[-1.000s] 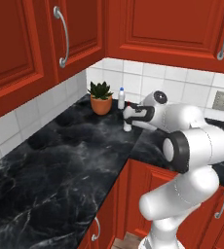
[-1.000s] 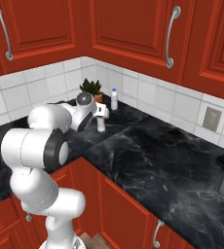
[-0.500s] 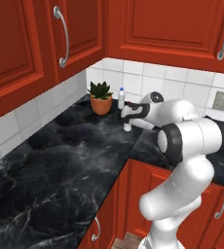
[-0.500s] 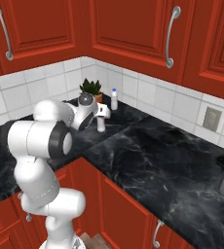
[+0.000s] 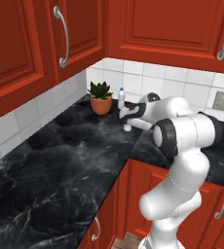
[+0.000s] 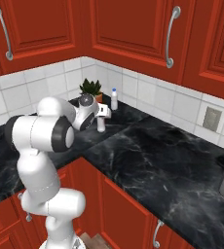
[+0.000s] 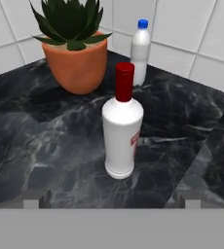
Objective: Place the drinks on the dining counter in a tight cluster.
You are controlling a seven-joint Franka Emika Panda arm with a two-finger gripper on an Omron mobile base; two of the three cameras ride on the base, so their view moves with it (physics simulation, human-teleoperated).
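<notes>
Two bottles (image 7: 122, 131), one potted plant (image 7: 75, 48)

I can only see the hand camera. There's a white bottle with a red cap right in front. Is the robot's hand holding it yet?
Observer: No. From the left base view, the open gripper sits beside the white bottle, not gripping it.
Operator: What's above the wall tiles?
Observer: Red cupboards with silver handles.
Operator: Anything else along the counter?
Observer: A wall socket further right, past the blue-capped bottle.
</notes>
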